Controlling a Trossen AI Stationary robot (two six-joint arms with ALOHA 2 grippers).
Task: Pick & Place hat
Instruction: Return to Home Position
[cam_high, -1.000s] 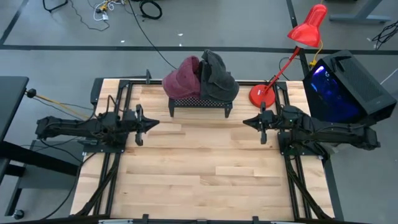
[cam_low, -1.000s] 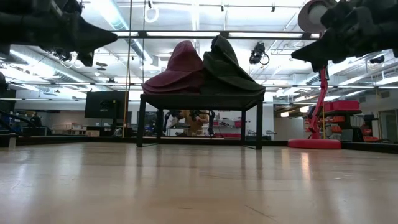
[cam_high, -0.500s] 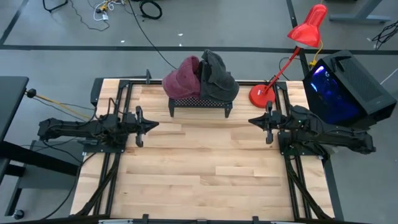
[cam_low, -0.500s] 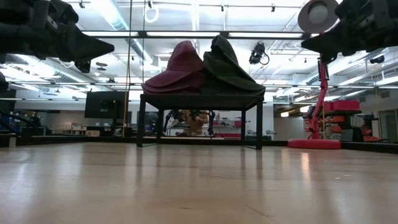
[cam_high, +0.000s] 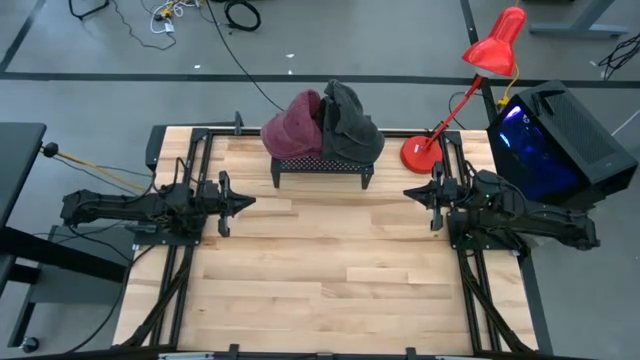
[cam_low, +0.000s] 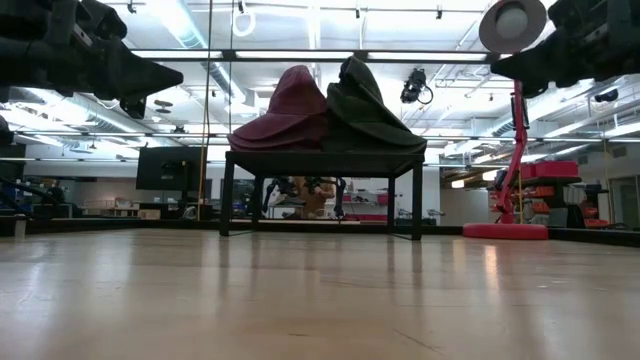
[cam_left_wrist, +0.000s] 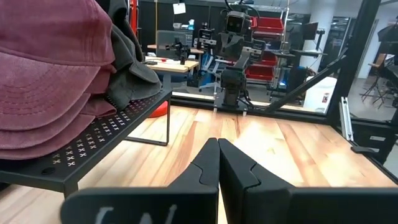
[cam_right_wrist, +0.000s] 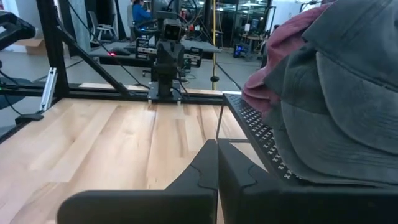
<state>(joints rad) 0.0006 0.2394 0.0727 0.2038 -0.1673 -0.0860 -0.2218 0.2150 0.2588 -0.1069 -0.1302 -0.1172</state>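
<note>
Two stacks of hats rest on a small black perforated stand (cam_high: 322, 166) at the table's far middle: maroon hats (cam_high: 292, 125) on its left half and dark grey hats (cam_high: 350, 128) on its right, leaning against each other. In the low view the maroon hats (cam_low: 285, 115) and the grey hats (cam_low: 365, 110) sit on top of the stand. My left gripper (cam_high: 252, 199) is shut, level, at the table's left side. My right gripper (cam_high: 407, 192) is shut, level, at the right side. Both hold nothing; the shut fingertips show in the left wrist view (cam_left_wrist: 217, 144) and the right wrist view (cam_right_wrist: 216, 146).
A red desk lamp (cam_high: 440, 120) stands at the table's far right corner, its base (cam_high: 418, 153) just beyond my right gripper. A black box with a blue glow (cam_high: 555, 140) sits off the right edge. Bare wooden tabletop (cam_high: 330, 270) lies between and in front of the arms.
My right gripper has drawn back toward the table's right edge, staying shut and level. The hats and the stand have not moved.
</note>
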